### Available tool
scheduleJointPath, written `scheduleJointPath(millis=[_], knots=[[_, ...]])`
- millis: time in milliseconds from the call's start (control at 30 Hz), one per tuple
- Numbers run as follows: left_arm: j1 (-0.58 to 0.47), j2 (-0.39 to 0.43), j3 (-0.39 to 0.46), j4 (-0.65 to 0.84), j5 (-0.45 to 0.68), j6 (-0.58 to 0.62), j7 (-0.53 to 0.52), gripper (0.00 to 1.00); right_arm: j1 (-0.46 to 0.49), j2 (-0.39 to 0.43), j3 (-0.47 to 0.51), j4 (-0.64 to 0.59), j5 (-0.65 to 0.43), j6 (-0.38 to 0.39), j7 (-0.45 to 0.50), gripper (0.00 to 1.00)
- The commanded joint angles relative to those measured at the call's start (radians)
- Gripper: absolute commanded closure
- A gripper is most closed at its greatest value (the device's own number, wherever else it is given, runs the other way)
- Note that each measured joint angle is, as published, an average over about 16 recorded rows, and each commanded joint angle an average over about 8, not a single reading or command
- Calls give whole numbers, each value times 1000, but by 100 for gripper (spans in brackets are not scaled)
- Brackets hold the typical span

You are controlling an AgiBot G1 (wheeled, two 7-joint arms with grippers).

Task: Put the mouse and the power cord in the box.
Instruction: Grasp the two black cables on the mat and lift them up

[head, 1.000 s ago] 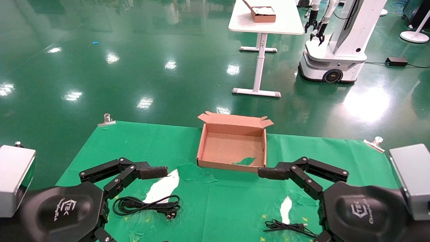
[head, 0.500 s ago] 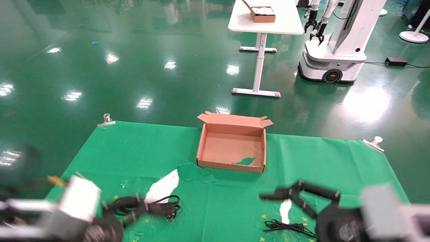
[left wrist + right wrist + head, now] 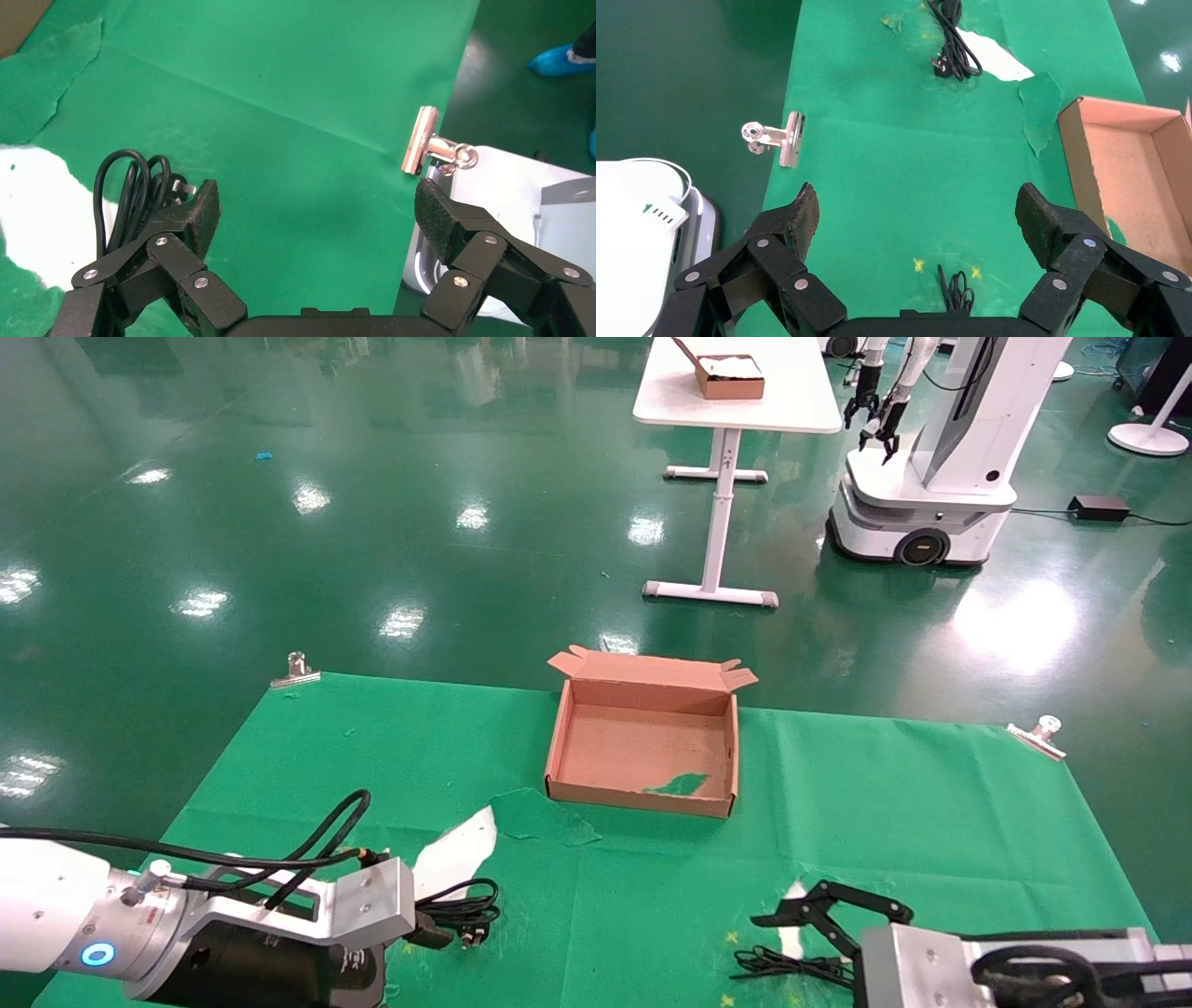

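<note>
I log: left pincer (image 3: pixel 316 210) spread apart beside power cord (image 3: pixel 130 193), near desk (image 3: pixel 652 915) front edge; right pincer (image 3: pixel 916 214) also apart; box (image 3: pixel 643 752) empty.

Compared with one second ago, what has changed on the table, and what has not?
Both arms came down toward the table and turned. The left gripper, open, now hovers beside the power cord; the right gripper, open, hangs above the mouse's cable. Nothing was grasped. The box and both cables stayed in place.
</note>
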Motion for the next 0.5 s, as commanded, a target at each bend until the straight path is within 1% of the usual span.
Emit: scheduleJointPath(millis=[33, 133, 233, 367, 500], knots=[[-4, 5, 1, 13, 4, 0, 2, 0, 2, -2, -2, 1, -7, 3, 1, 0], [-11, 13, 12, 2, 32, -9, -4, 0, 3, -2, -1, -5, -1, -2, -2, 0], [-38, 54, 49, 10, 126, -34, -29, 0, 9, -3, -1, -8, -1, -6, -8, 0], [-85, 142, 113, 58, 291, -93, -73, 0, 13, 4, 4, -7, 3, -7, -8, 0], [-127, 233, 167, 150, 430, -162, -93, 0, 11, 17, 9, -4, 7, -6, 0, 0]])
